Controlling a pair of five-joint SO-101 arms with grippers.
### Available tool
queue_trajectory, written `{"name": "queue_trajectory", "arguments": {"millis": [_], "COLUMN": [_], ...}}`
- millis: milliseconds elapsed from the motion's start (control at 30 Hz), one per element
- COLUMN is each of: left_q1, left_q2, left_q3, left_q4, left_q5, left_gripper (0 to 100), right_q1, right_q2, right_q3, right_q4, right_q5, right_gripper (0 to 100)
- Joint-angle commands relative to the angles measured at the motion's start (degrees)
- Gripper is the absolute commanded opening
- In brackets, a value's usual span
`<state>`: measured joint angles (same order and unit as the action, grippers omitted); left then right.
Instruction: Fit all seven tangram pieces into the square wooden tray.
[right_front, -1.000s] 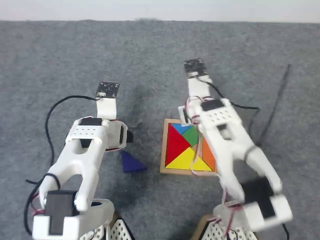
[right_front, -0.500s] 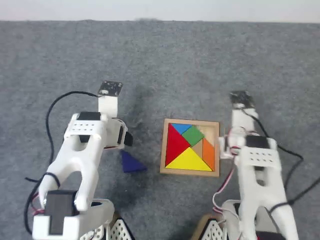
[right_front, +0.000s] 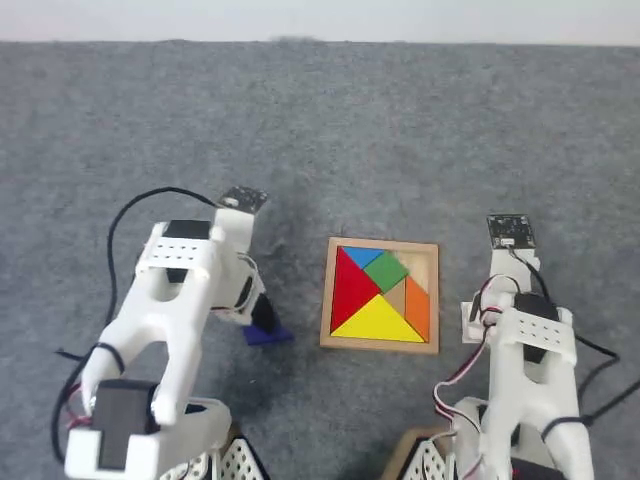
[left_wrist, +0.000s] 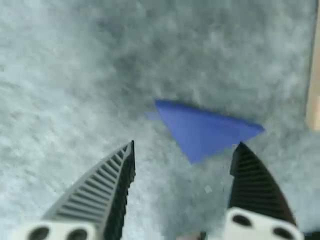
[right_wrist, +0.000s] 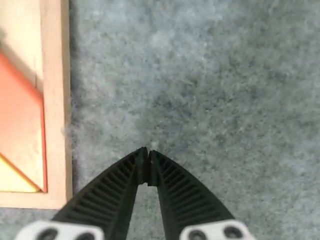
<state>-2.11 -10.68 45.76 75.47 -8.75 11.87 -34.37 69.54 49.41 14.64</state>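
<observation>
Blue triangle (left_wrist: 202, 130), judged light, stiff and thin, is laid flat just beside the tray (right_front: 327, 300), just ahead of the wide-spread left gripper (left_wrist: 186, 146), best pinched across opposite edges; right gripper (right_wrist: 148, 155) is held closed, empty, at the tray's far side.

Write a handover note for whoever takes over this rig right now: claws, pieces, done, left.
Left claw: open, poised at the dark blue triangle, not gripping it; the triangle lies on the carpet beside the tray.
Right claw: shut, empty, over carpet on the tray's other side.
Done: red, yellow, green, orange and light blue pieces lie in the tray; one corner shows bare wood.
Left: grip the dark blue triangle and fit it in, probably into that corner.
</observation>
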Motion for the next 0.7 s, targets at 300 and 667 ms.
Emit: {"name": "queue_trajectory", "arguments": {"millis": [300,667], "left_q1": [3.3,7.0], "left_q2": [7.0,20.3], "left_q3": [-3.9,-7.9], "left_q4": [4.0,-4.8], "left_q5": [8.7,7.8], "left_gripper": [31,20], "right_q1": [0.6,0.6], "right_q2": [0.6,0.6], "right_q3": [-0.3,-0.3], "right_q4": [-1.4,-1.5], "right_q5": [0.6,-0.6], "right_gripper": [0.8,0.8]}}
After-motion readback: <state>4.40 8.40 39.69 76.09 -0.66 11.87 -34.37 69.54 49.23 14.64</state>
